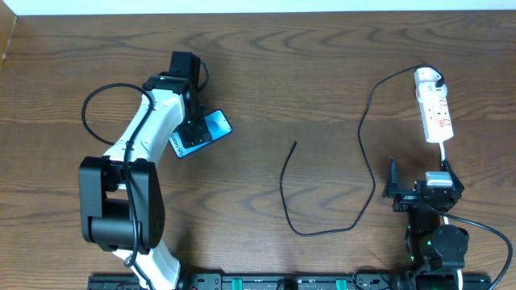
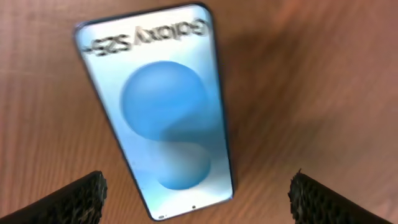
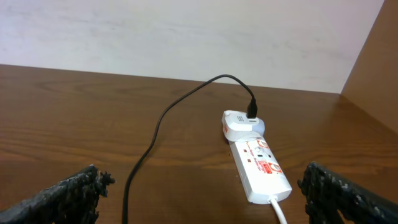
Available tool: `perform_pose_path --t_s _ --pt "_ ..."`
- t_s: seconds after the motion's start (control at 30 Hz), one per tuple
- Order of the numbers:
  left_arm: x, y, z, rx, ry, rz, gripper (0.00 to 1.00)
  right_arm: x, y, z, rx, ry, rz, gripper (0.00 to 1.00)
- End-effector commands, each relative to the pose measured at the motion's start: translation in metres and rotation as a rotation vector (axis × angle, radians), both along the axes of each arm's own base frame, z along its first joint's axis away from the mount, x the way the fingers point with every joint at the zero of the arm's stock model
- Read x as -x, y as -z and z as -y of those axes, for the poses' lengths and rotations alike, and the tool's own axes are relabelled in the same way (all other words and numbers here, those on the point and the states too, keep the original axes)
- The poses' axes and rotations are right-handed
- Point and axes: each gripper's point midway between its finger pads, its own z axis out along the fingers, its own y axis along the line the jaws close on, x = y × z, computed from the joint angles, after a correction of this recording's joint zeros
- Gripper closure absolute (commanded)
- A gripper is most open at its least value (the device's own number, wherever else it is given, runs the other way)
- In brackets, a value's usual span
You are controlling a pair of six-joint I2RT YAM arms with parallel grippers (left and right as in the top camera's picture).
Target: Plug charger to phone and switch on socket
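At ten o'clock, stretched over phone (image 2: 161, 106) with left gripper (image 2: 198, 202) wide; at four, folded, right gripper (image 3: 205, 199) wide.

Even, soft light; the phone (image 2: 158, 112) looks blurred close up.

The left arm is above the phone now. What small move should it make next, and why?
Probably lower the left gripper and close it on the phone, across its long edges. The gripper is open and the phone lies flat on the table under it, not yet held. The charger has its free tip lying apart from the phone, so gripping the phone likely comes first.
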Motion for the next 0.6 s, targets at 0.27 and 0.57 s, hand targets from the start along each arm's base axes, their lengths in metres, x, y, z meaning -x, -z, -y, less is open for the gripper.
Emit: perform_pose_path --t_s 0.27,0.57 --pt "-0.019 -0.009 0.000 -0.267 0.945 0.024 0.06 0.000 0.001 0.000 0.013 -0.001 0.000 0.01" --pt "0.014 -0.001 -0.006 -0.396 1.786 -0.168 0.03 0.000 0.001 0.000 0.013 -0.001 0.000 0.01"
